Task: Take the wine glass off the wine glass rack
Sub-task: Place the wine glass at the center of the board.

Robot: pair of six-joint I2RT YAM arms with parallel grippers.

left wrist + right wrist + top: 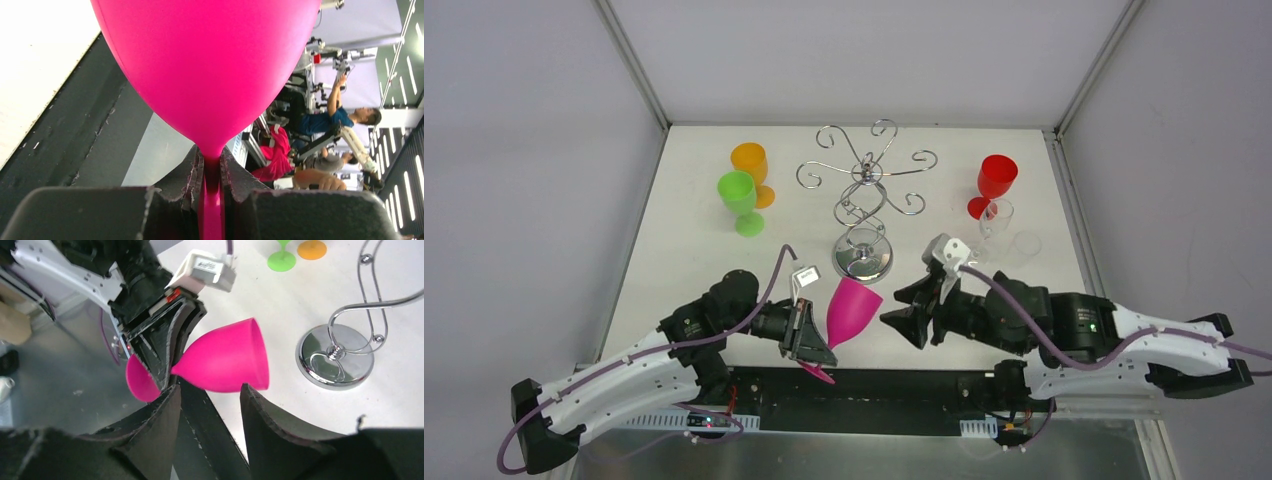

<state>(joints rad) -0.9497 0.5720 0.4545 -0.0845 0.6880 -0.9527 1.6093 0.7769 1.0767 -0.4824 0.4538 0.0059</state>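
The chrome wine glass rack (pixel 864 185) stands mid-table on its round mirrored base (pixel 334 356); nothing hangs from its scroll arms. My left gripper (pixel 812 335) is shut on the stem of a magenta wine glass (pixel 852 310), held tilted above the table's near edge, bowl toward the rack. In the left wrist view the stem (pixel 212 200) sits pinched between the pads. My right gripper (pixel 906 318) is open and empty, just right of the magenta glass (pixel 225 362), jaws pointing at it without touching.
A green glass (pixel 739 200) and an orange glass (pixel 752 165) stand at the back left. A red glass (pixel 994 185) and two clear glasses (pixel 1009 235) stand at the right. The dark table-front rail (pixel 874 385) runs under the grippers.
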